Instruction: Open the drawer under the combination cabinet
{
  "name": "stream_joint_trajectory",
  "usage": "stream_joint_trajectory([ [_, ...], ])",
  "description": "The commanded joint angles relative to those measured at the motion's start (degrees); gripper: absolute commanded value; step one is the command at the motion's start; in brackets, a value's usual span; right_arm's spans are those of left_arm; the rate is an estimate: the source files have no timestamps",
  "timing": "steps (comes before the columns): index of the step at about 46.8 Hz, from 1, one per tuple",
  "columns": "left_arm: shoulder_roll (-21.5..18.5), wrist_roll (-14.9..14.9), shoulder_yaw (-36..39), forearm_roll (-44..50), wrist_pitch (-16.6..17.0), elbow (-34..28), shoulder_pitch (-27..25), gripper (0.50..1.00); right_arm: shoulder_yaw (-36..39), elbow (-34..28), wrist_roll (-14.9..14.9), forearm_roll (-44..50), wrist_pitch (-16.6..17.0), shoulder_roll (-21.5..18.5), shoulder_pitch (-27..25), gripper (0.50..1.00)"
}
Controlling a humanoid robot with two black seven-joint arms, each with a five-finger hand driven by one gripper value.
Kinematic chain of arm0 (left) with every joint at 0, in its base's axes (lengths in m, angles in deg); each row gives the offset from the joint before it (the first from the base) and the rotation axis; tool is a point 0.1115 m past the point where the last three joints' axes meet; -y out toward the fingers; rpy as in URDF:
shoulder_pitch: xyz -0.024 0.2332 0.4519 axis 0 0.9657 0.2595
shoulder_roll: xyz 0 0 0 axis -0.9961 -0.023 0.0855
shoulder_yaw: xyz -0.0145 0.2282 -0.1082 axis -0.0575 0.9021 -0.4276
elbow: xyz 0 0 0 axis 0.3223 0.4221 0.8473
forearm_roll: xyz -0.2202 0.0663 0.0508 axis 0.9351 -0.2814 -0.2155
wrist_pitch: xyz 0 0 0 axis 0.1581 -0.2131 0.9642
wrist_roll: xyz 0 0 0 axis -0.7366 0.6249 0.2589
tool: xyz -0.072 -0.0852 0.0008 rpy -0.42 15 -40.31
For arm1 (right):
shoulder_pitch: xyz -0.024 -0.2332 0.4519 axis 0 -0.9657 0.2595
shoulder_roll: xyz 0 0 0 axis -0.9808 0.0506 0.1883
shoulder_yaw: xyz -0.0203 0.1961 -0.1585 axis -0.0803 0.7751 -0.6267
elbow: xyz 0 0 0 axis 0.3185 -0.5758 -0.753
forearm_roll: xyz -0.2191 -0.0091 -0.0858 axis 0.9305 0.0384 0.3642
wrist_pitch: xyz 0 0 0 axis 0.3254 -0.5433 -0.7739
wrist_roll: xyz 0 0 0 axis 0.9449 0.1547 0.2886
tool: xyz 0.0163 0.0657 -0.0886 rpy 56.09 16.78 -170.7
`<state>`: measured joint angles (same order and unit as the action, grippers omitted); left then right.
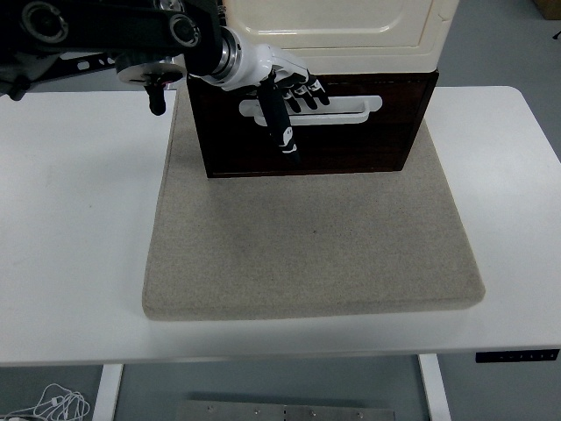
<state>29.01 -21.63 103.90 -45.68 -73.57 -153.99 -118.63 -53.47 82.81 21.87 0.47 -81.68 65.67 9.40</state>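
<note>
Where the black left arm came in from the upper left of the frame, its white-backed left hand (279, 86) lay against the front of the drawer (316, 123), at the left end of the white handle (311, 111). Three fingers (307, 92) showed, open over the top of that handle bar, their dark tips just above it, while the thumb (282, 130) hung straight down across the dark wood front, below the bar. Whether the fingers touched the bar could not be told from this view.

That drawer was the dark brown lower part of the combination cabinet (337, 31), top centre of the frame, under a cream-coloured upper section with rounded corners. It looked shut, its front flush with the cabinet's sides. The cabinet stood at the far edge of a beige mat (316, 254) which covered the middle of the white table (70, 219).

No brand, label or writing could be read on the cabinet, drawer or mat. Small pale marks on the thumb were too small to make out. A dark control strip (517, 355) sat at the table's near edge, lower right, its markings illegible. Some white cable (53, 403) lay on the floor in the lower left corner.
</note>
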Motion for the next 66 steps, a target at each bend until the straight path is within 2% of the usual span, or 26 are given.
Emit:
stream_joint_trajectory([
  [1,0.0,0.0,0.0,0.0,0.0,0.1,0.2,1.0,0.0,0.0,0.0,0.0,-0.1,0.0,0.0,0.926],
  [52,0.0,-0.2,-1.2,-0.5,-1.0,0.0,1.2,1.0,0.0,0.0,0.0,0.0,-0.1,0.0,0.0,0.926],
  [66,-0.4,-0.3,-2.1,-0.7,-4.2,0.0,1.1,1.0,0.0,0.0,0.0,0.0,-0.1,0.0,0.0,0.926],
])
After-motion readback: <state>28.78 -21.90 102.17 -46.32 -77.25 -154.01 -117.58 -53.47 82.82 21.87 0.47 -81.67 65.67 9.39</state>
